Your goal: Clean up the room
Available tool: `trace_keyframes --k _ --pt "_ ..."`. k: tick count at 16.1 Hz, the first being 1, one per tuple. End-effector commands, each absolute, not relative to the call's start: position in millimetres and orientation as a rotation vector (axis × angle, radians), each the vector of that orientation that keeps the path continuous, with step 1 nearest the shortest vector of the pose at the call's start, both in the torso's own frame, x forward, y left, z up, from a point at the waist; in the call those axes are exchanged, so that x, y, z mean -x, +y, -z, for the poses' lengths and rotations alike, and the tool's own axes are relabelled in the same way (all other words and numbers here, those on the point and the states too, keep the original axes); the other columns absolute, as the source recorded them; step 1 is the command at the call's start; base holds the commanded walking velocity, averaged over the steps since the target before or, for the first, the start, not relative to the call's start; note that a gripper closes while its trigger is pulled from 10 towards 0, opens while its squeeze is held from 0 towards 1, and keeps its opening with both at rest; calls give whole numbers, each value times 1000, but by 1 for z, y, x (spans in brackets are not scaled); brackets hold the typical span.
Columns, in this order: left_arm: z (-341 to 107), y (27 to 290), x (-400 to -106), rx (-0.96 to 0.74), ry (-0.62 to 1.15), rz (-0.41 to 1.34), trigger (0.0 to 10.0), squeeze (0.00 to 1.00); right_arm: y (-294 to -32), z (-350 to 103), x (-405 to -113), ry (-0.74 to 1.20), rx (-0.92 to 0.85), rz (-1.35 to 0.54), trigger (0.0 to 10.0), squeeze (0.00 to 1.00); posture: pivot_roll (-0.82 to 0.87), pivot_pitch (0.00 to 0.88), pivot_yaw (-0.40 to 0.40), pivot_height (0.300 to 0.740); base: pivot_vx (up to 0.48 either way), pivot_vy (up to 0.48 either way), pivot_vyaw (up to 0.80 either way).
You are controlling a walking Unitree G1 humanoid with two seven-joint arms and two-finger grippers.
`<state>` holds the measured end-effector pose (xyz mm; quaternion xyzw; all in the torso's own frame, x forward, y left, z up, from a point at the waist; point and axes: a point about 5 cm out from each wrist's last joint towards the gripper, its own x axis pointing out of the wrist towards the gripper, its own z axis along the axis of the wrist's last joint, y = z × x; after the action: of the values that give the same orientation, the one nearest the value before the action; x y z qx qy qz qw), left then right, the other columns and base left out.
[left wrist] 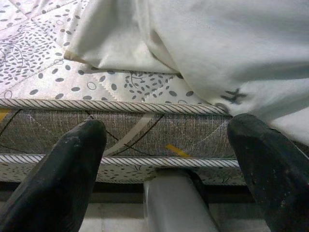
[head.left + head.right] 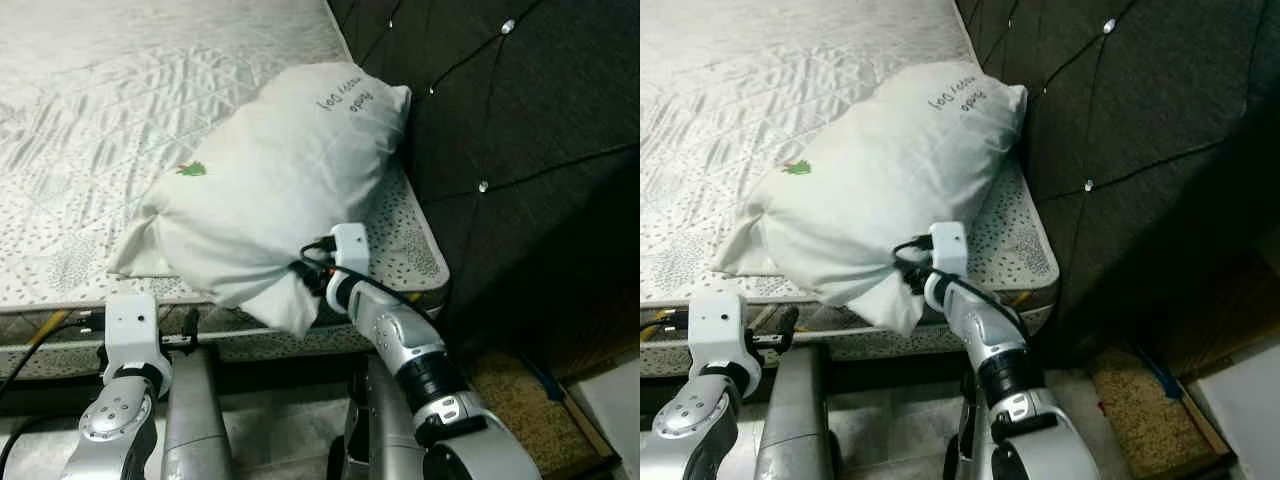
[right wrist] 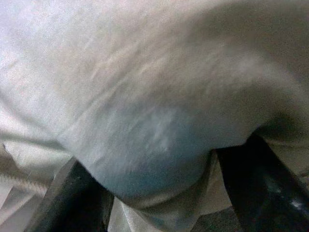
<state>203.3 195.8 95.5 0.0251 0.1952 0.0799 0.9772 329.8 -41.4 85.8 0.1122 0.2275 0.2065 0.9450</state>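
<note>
Right pincer (image 2: 312,272) at pillow (image 2: 270,170) corner

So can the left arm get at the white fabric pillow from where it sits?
Probably yes: the left gripper has open fingers facing the mattress edge, just below the white fabric pillow, with nothing between.

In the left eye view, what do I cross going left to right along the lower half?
left tool → white pillow → right tool at the pillow's overhanging corner → dark tufted headboard.

Likely a home bedroom: a quilted mattress (image 2: 120,130), a pillow (image 2: 270,180) and a dark tufted headboard (image 2: 520,120).
</note>
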Motion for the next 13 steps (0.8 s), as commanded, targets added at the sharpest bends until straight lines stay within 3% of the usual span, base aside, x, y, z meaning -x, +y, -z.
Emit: trace_keyframes --k 1,9,12,13 --pt "-99 194 -205 -59 377 -163 10000 0 -45 -113 -347 344 -270 -338 0 0 177 64 -140 525 0 0 0" --pt "-99 190 -219 -54 351 -144 10000 0 -93 -126 -377 292 -161 -216 0 0 151 31 -131 525 0 0 0" --pt "-99 190 -221 -51 345 -144 10000 0 -134 -139 -392 280 -69 -61 0 0 151 27 -132 525 0 0 0" --pt "-100 189 -223 -25 341 -154 10000 0 -162 -153 -399 250 -38 40 0 0 151 25 -136 525 0 0 0"
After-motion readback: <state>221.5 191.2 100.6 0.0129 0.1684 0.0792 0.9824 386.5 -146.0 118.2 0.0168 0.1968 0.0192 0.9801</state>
